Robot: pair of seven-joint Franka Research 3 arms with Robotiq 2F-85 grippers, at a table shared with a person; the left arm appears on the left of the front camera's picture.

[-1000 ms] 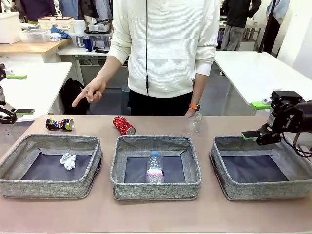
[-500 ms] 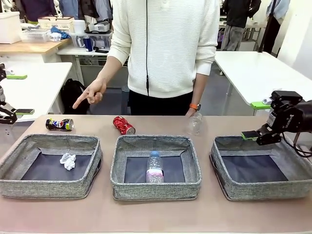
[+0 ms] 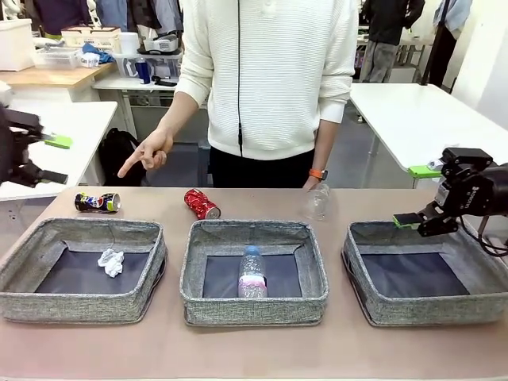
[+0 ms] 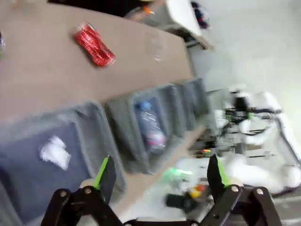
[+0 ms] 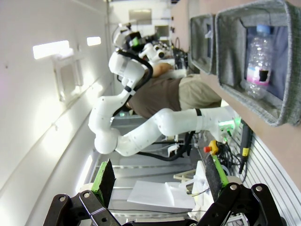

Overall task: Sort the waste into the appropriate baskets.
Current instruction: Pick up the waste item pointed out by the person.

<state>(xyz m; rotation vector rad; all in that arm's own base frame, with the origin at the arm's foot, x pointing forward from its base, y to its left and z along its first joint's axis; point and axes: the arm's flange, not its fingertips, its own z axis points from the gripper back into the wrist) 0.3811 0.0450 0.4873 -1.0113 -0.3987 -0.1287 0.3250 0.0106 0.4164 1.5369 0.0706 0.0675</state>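
Three grey baskets stand in a row: left (image 3: 79, 305), middle (image 3: 254, 309), right (image 3: 421, 311). A crumpled paper ball (image 3: 111, 262) lies in the left one and a clear bottle (image 3: 252, 274) in the middle one. Behind them on the table lie a dark can (image 3: 97, 202), a red can (image 3: 202, 204) and a crushed clear container (image 3: 316, 202). My left gripper (image 3: 36, 157) hangs open and blurred at the far left, above the table's corner. Its wrist view shows the red can (image 4: 95, 44) and paper ball (image 4: 55, 153). My right gripper (image 3: 417, 196) hovers open over the right basket's far corner.
A person in a white sweater stands at the far side, one hand (image 3: 147, 155) pointing down toward the dark can, the other resting by the clear container. White tables flank the work table on both sides.
My left gripper has swung down and a little inward from the left edge and is blurred with motion. The right gripper, the person's hand and the waste have not moved.
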